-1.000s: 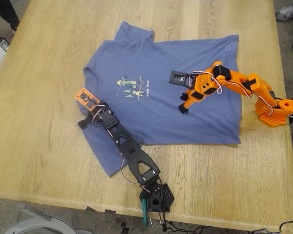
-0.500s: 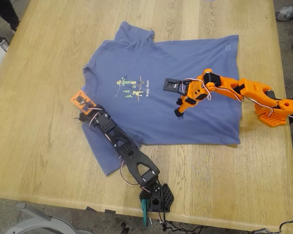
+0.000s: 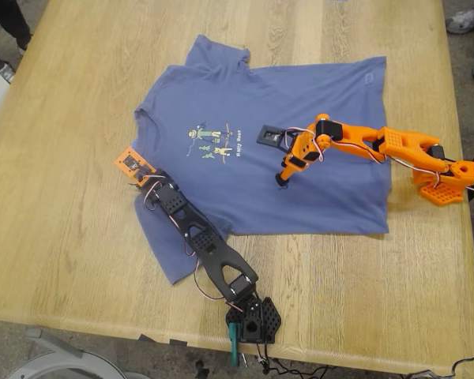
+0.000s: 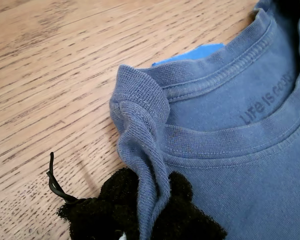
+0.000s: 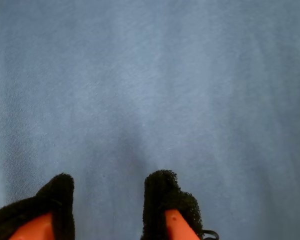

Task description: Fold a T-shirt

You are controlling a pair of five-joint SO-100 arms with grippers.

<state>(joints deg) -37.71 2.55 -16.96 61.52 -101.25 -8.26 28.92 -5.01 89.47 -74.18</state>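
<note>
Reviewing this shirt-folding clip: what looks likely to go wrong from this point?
My first hand pinches only a thin bunch of the T-shirt at its collar, so the cloth may slip out once it is pulled. My second hand is open above flat cloth mid-shirt with no fold between its fingers; closing there may catch nothing or only wrinkle the cloth. With one corner held, a lift would likely drag the shirt askew.

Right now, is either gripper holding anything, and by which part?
My first gripper pinches the T-shirt by a bunched fold of its collar. My second gripper is open over the fabric, holding nothing.
</note>
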